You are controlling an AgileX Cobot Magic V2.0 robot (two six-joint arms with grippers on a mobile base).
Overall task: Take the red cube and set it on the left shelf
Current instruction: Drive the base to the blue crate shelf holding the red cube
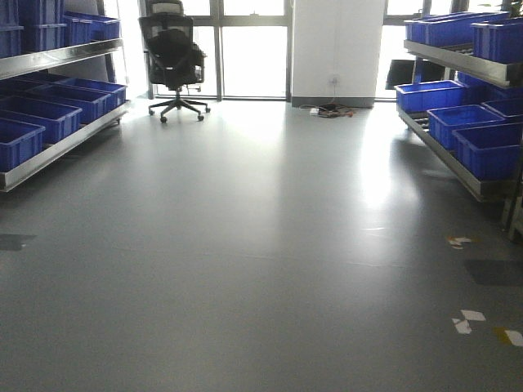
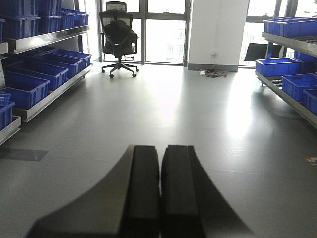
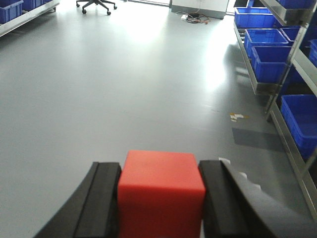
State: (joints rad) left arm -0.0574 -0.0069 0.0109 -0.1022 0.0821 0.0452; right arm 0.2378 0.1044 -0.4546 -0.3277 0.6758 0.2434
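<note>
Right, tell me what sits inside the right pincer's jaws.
The red cube, clamped between the two black pads of the right pincer. Its top and near face show. The sides against the pads and its underside are covered.

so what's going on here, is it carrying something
Yes. The right pincer is clamped on the red cube, gripping it between its two black pads. The left pincer is shut and holds nothing. The robot faces open grey floor, with the left shelf and its blue crates off to one side and an office chair by the windows. The cube is not yet on the shelf.
</note>
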